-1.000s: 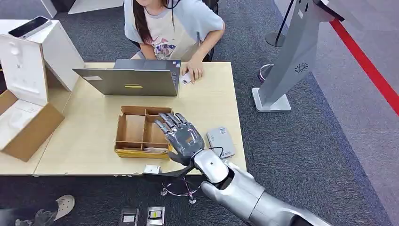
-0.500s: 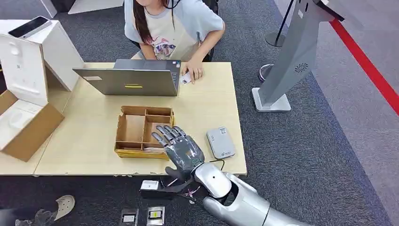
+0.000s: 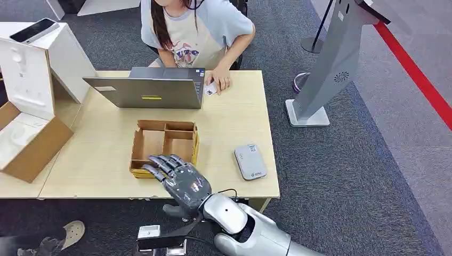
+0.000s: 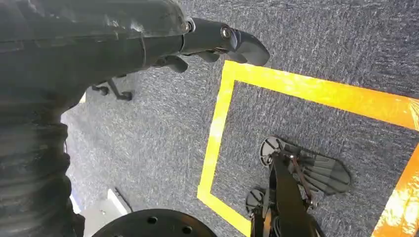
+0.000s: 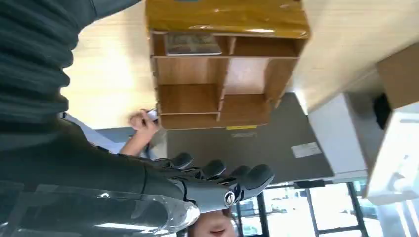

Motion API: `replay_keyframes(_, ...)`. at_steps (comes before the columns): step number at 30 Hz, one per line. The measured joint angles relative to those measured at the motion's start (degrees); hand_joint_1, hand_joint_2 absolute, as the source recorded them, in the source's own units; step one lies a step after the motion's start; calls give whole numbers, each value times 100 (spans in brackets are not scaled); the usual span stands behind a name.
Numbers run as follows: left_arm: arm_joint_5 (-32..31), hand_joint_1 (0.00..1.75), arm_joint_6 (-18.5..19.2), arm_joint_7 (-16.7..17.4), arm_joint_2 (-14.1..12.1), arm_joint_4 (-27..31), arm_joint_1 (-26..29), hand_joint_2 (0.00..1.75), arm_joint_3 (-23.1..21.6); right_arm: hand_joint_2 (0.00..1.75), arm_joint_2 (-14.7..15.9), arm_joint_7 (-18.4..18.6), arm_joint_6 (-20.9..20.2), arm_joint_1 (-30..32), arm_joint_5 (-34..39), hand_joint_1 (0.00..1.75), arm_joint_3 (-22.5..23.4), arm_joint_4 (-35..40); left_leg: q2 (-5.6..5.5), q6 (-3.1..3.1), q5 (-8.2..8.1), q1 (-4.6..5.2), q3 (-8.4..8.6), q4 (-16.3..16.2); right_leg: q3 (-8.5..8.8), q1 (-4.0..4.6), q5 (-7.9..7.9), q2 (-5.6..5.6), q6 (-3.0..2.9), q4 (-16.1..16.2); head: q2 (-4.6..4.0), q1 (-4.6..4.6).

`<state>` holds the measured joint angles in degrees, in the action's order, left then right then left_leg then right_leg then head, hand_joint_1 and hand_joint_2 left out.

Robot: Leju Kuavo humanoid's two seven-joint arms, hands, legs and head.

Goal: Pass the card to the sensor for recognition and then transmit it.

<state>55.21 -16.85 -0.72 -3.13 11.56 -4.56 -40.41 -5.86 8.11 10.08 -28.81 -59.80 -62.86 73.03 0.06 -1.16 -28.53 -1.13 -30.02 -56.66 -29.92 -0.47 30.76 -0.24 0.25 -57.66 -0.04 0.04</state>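
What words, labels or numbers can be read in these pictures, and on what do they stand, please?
None reads clearly.
Person's pale printed T-shirt: lettering blurred.
Small grey card sensor: marks too small.
Grey laptop lid: white sticker and yellow label, illegible.
Small white card under the person's hand: print unreadable.

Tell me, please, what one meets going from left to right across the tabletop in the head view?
Open cardboard box → laptop → divided cardboard tray → person's hand → grey sensor.
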Motion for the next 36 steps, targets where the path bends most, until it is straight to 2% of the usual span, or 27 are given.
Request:
replay_keyframes(12,2,0,-15,15,2,0,-1,175,0,175,-643,-319,260,-219,88,0,-317,-840,0,0,1,0,1,0,1,0,0,0,0,0,0,0)
replay_keyframes(15,2,0,-15,24,2,0,-1,175,-2,175,-815,-439,502,-306,59,0,-400,-1145,0,0,1,0,0,0,0,0,0,0,0,-1,0,2)
replay_keyframes(19,-4,0,-28,24,2,0,-3,175,-2,175,-1058,-459,1070,-505,-198,0,-514,-1617,0,0,1,0,0,0,0,0,0,0,0,-1,0,0)
replay_keyframes(23,-9,0,-37,24,2,0,-2,175,-2,175,-1194,-413,1395,-692,-306,0,-630,-2038,0,0,1,0,1,0,0,0,0,0,0,-1,0,0)
replay_keyframes(27,-9,0,-57,50,2,0,-2,175,-4,175,-1274,-415,1506,-803,-306,0,-719,-2346,0,0,1,0,1,0,0,0,0,0,0,0,0,0)
replay_keyframes(36,0,0,-111,65,2,0,-2,175,-6,175,-1342,-518,1740,-1010,205,0,-815,-2890,0,0,1,0,1,0,-1,0,0,0,0,0,0,0)
